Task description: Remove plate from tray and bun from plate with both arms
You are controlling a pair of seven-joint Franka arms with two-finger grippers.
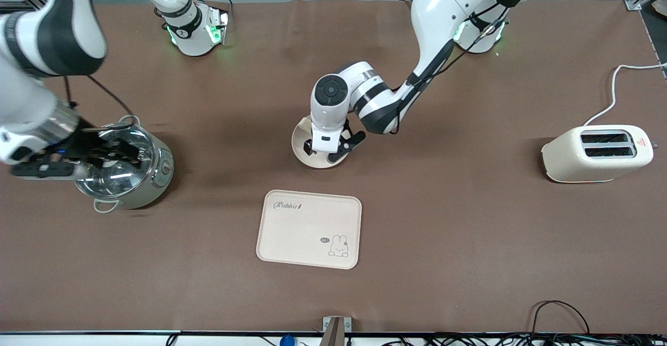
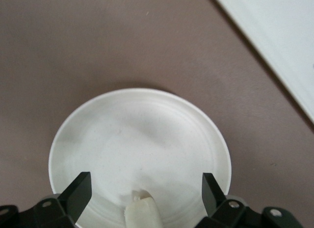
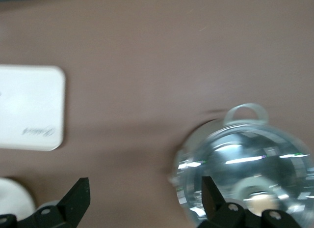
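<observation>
Brown covers the whole worktop (image 1: pixel 469 262), which fills the front view from edge to edge. The left arm (image 1: pixel 443 28) comes down from the upper right of that frame and bends to the centre; the right arm (image 1: pixel 41 49) fills the upper left corner, blurred. At the left edge stands a steel pot (image 1: pixel 127 176) with a glass lid and loop handles. A cream toaster (image 1: pixel 599 153) sits at the right edge, its white cord running up to the corner. A rectangular cream tray (image 1: pixel 310 229) with a rabbit drawing lies below centre.

The round cream-white plate (image 1: pixel 302 148) lies just above the tray, flat on the worktop and apart from the tray's edge. The left hand (image 1: pixel 333 150) hangs low over it, its two black fingers (image 2: pixel 78 191) spread wide over the plate's bowl and gripping nothing. In the left wrist view a small pale lump, the bun (image 2: pixel 142 211), shows at the bottom centre between the fingers; whether it lies on the plate or is touched I cannot tell.

The right hand (image 1: pixel 86 153) hovers over the pot, fingers (image 3: pixel 78 196) wide apart and empty; a pale round knob (image 3: pixel 260 203) shows on top of the lid.
</observation>
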